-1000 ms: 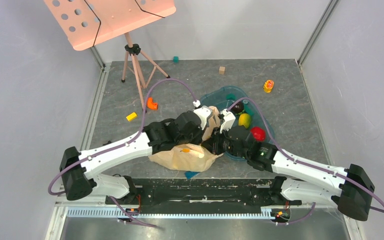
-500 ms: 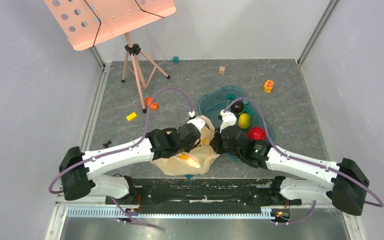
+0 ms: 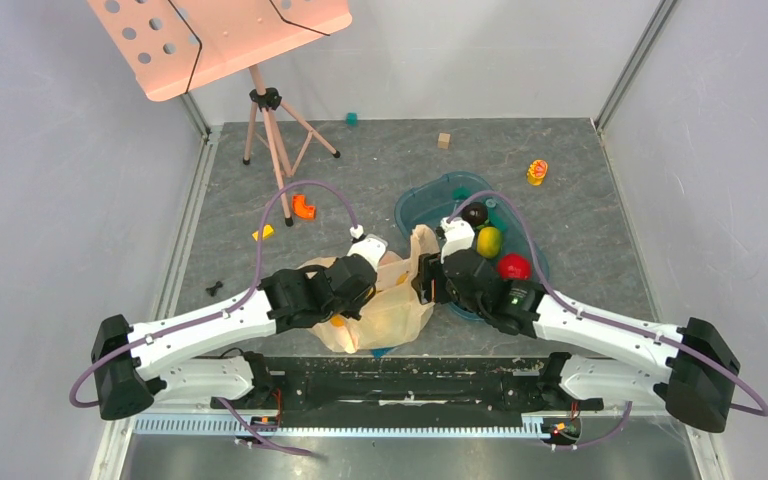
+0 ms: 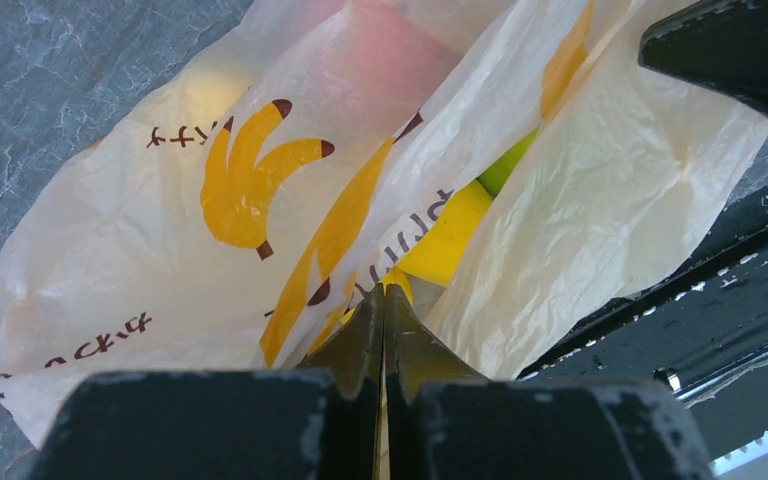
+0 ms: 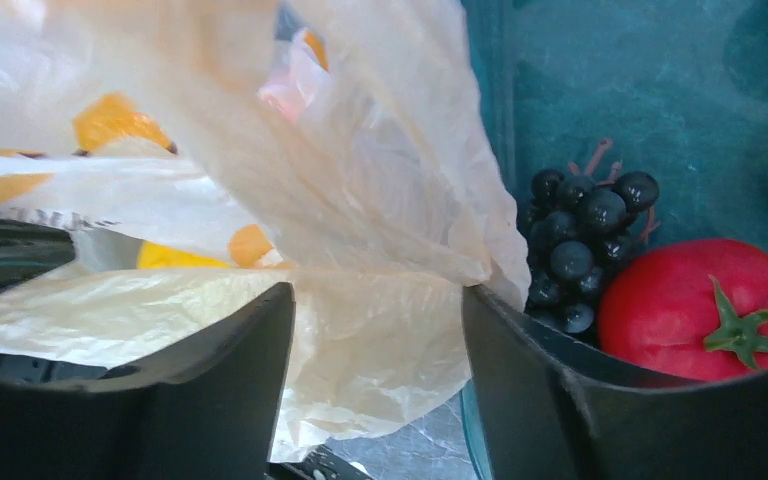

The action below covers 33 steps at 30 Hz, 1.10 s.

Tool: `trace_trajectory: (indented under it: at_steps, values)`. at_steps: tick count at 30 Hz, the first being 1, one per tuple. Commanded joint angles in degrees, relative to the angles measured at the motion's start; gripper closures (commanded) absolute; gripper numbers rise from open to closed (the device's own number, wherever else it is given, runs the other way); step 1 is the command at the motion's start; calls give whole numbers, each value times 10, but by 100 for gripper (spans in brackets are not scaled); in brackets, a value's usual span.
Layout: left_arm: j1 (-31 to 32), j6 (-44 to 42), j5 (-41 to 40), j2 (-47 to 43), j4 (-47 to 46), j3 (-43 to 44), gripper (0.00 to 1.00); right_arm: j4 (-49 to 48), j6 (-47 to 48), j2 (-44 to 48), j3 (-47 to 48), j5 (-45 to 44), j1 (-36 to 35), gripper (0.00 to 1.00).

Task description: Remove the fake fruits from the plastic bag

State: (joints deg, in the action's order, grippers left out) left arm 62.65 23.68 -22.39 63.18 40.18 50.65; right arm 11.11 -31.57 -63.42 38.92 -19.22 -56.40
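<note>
Cream bag lies mid-worktop at the near edge, fruits inside. Left jaws together, clamped on film; right jaws apart around a loose fold. Risk: film slips or tears, bag drags, fruits end up trapped.

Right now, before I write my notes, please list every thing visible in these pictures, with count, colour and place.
plastic bag: one, cream with yellow bananas, between the arms
fruits in bag: at least two, yellow and green
tray: one, teal, right of the bag
lemon: one, yellow, in tray
red fruit: one, red, in tray
plum: one, dark, in tray
grape bunch: one, black, in tray
music stand: one, salmon, far left
teal cube and tan cube: one each, far side
ring toy: one, yellow-orange, far right
orange piece: one, left of tray
yellow block: one, left of centre
left gripper: black, shut on the plastic bag
right gripper: black, open around bag film
</note>
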Motion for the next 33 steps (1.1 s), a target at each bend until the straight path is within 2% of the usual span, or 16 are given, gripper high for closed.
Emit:
trace_trajectory:
  at_steps: [1, 4, 7, 12, 14, 16, 20, 21, 23, 33]
  values:
    - [1, 22, -8, -6, 0, -5, 98, -36, 30, 31, 6, -6, 2, 28]
    - [1, 22, -3, -6, -4, -8, 98, -36, 35, 37, 5, -7, 2, 18]
    - [1, 22, 2, -8, -10, -11, 98, -45, 36, 25, 5, 6, 1, 14]
    - [2, 24, 4, -14, -16, -15, 98, -57, 38, -27, 26, 7, 1, 13]
    - [1, 26, 4, -17, -17, -17, 98, -57, 40, -47, 37, 5, 1, 16]
    - [1, 27, 2, -22, -17, -19, 98, -58, 42, -59, 44, 5, 1, 32]
    - [1, 29, -2, -29, -17, -27, 98, -72, 44, -45, 40, 3, 2, 79]
    - [1, 30, -2, -30, -17, -30, 98, -77, 44, -34, 36, -3, 1, 88]
    - [2, 33, 0, -29, -19, -36, 98, -86, 42, -8, 31, -15, 1, 100]
    - [1, 60, -32, -17, -16, -62, 98, -101, 78, 93, 66, -55, 2, 100]
